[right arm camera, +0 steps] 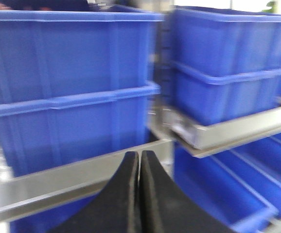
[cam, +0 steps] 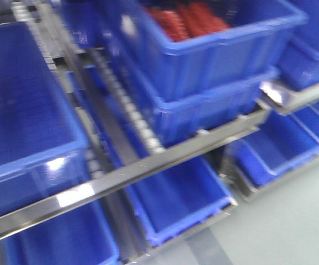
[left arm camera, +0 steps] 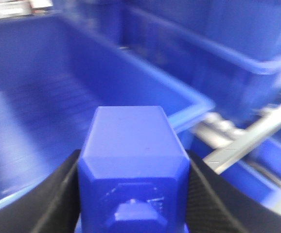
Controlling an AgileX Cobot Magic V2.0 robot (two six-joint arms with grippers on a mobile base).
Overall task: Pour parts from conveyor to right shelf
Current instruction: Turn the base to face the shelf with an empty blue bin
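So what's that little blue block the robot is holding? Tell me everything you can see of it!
The blue block is bright blue and looks like smooth plastic. It is boxy with slanted corners, and its near face carries a small raised bump. The picture is blurry, so finer marks cannot be made out. The left gripper pinches it, with a black finger pressed on each side. Beyond it lies the inside of a big blue bin.

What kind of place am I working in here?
Probably a factory or warehouse parts-storage area: a steel roller rack, stacked deep blue bins, one holding red parts.
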